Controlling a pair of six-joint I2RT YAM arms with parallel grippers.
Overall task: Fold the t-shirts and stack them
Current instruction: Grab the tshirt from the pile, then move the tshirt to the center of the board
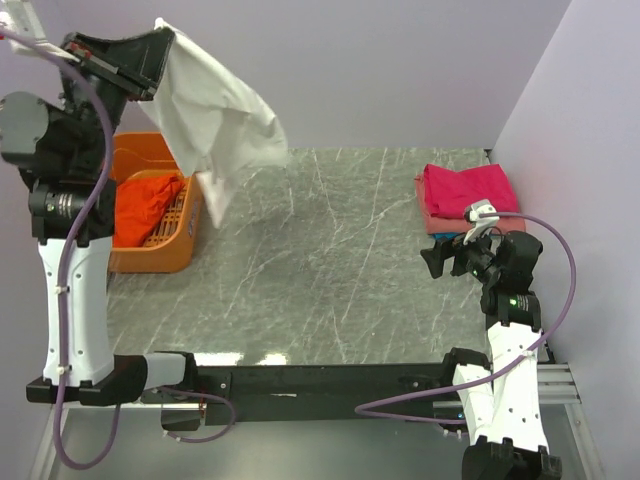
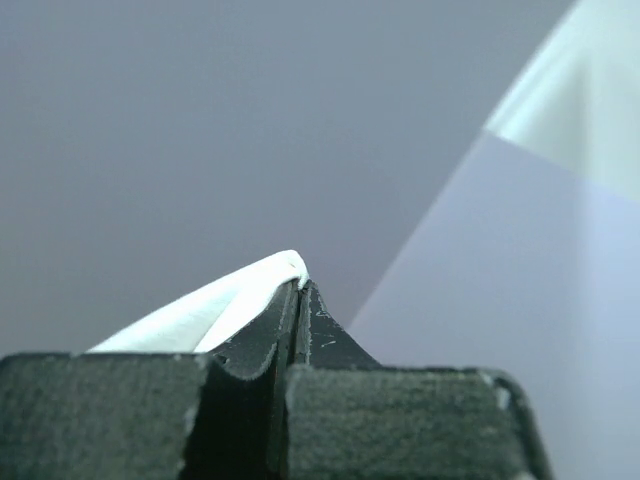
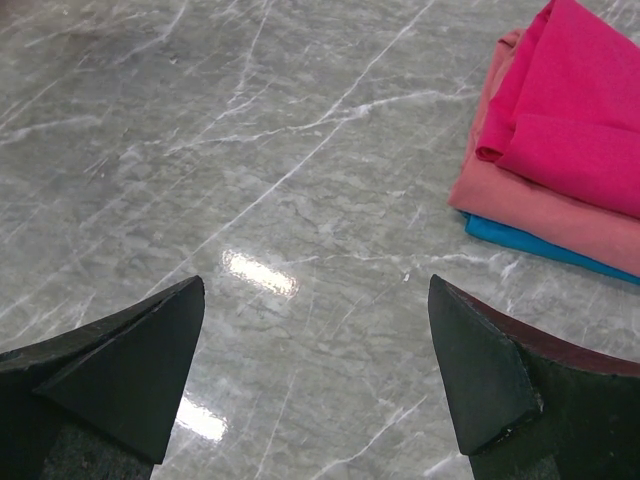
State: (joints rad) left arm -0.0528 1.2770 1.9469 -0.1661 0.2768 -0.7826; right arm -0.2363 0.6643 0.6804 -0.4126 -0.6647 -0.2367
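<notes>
**Desk:** How is the left arm posed?

**Me:** I see the left arm reared up tall at the far left corner, with its wrist bent over. The left tool points out from high above the tabletop. Its jaws are clenched on a pinched edge of the white t-shirt. On my wrist view the two black fingers meet with a sliver of white cloth between them. The shirt hangs loose and creased, and its lowest tip shows just beside the orange plastic basket.

**Desk:** And the right?

**Me:** The right arm is folded low near the right edge. The right tool is spread wide and holds nothing. Its dark wedge-shaped fingers sit over bare grey marble, which is veined white and glossy with glare.

**Desk:** Where are the other shirts?

**Me:** There is a folded stack at the far right. The magenta t-shirt is on top, the pink t-shirt is under it, and the blue t-shirt shows only as an edge at the bottom. The orange-red t-shirt lies crumpled inside the slatted basket
</notes>
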